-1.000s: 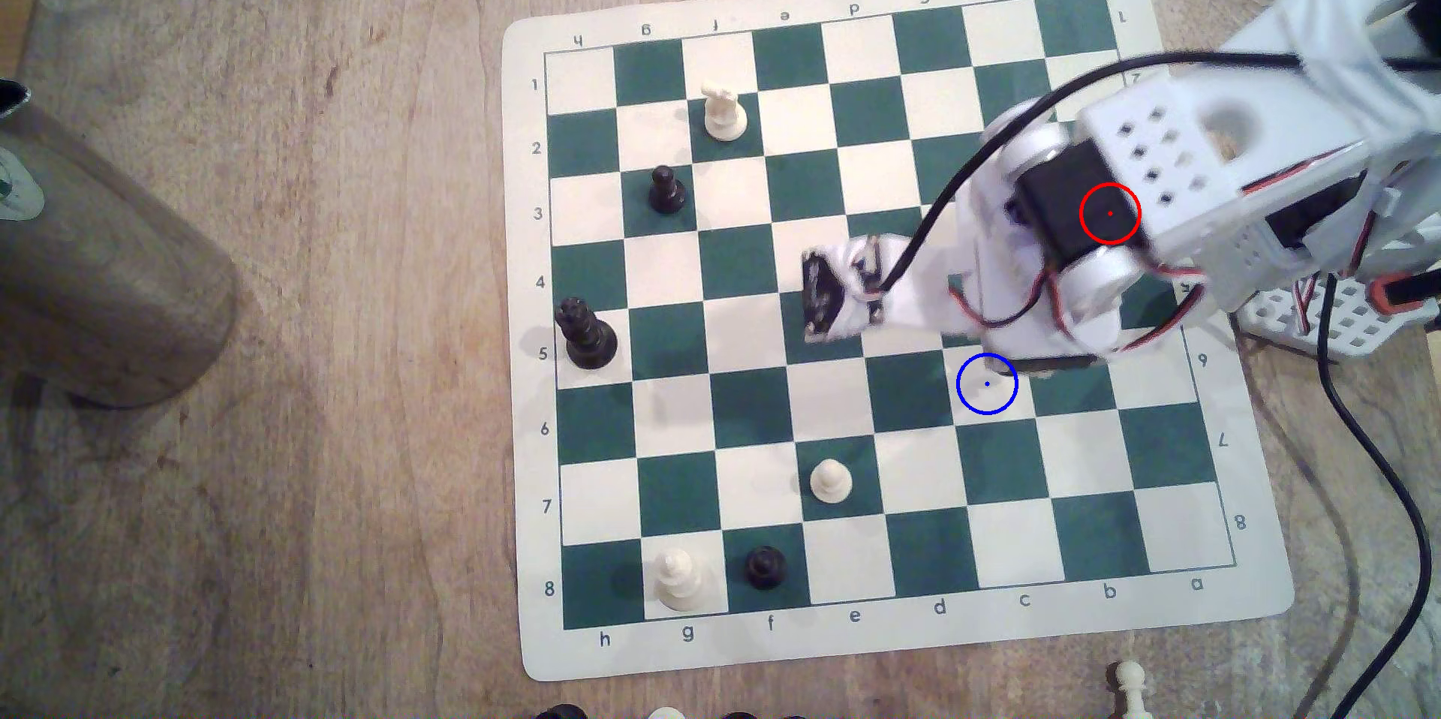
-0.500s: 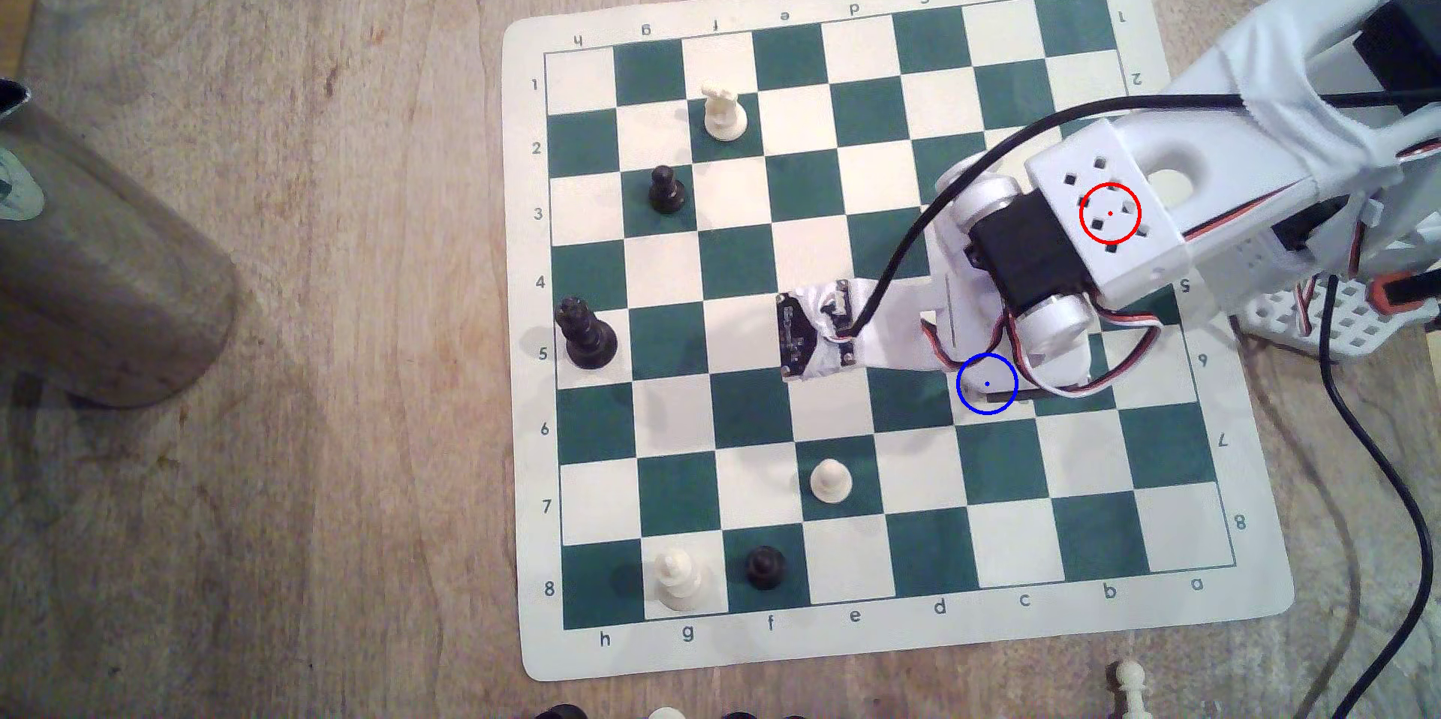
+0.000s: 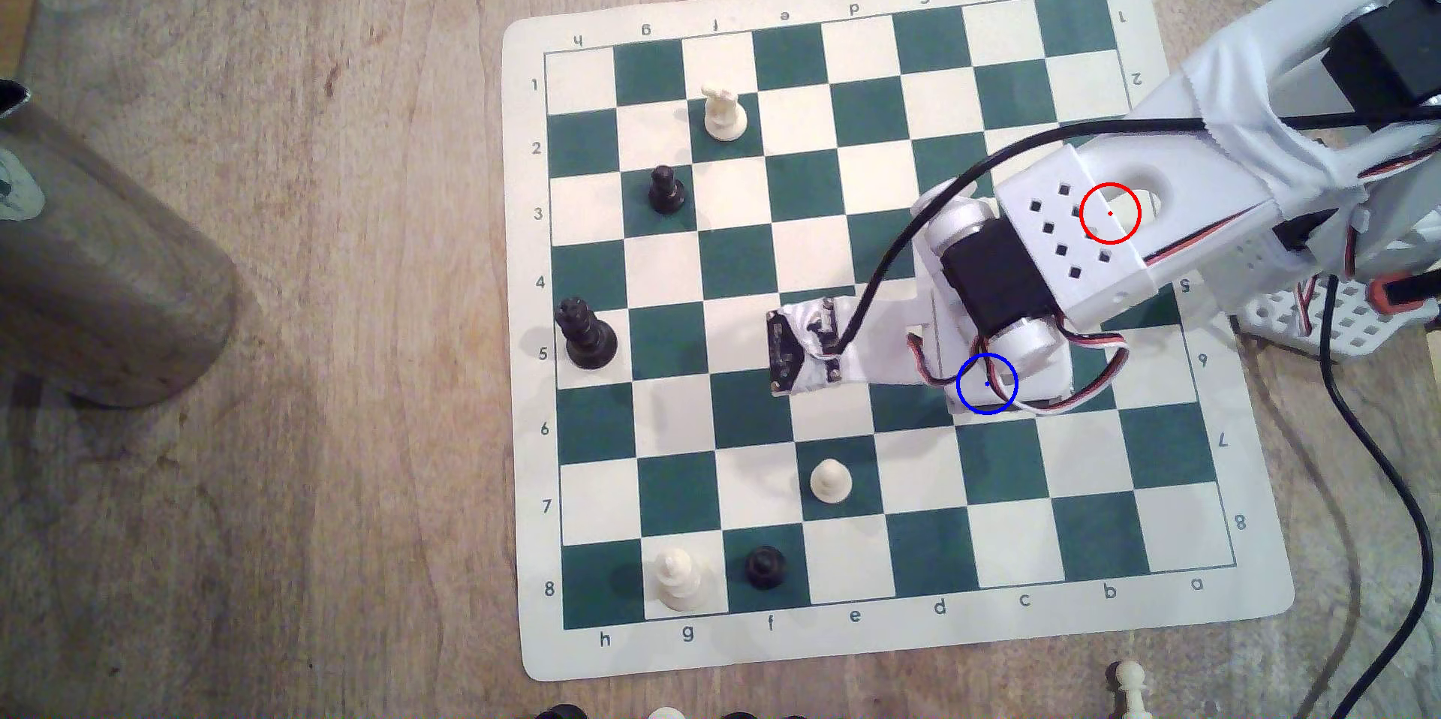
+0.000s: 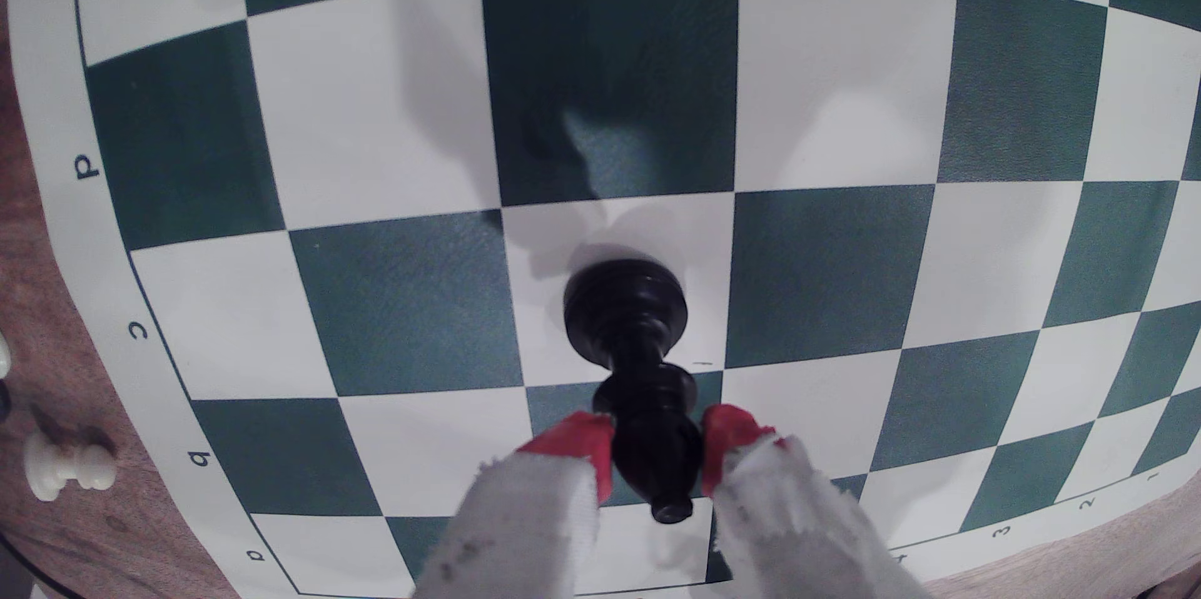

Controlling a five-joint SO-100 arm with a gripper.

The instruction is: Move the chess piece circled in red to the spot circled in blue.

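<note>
The arm [image 3: 1092,236] reaches low over the board [image 3: 858,657]; the gripper [image 4: 656,449] clamps the black piece [image 4: 627,326] over a cream square.

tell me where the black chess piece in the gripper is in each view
Exterior view: hidden beneath the arm's wrist, which covers the blue-ringed spot at c6.
Wrist view: the black chess piece stands between the red-tipped fingers of the gripper, its base over a cream square, third in from the lettered edge.
Shared landmark: the border letter c on the rank 8 edge.
</note>
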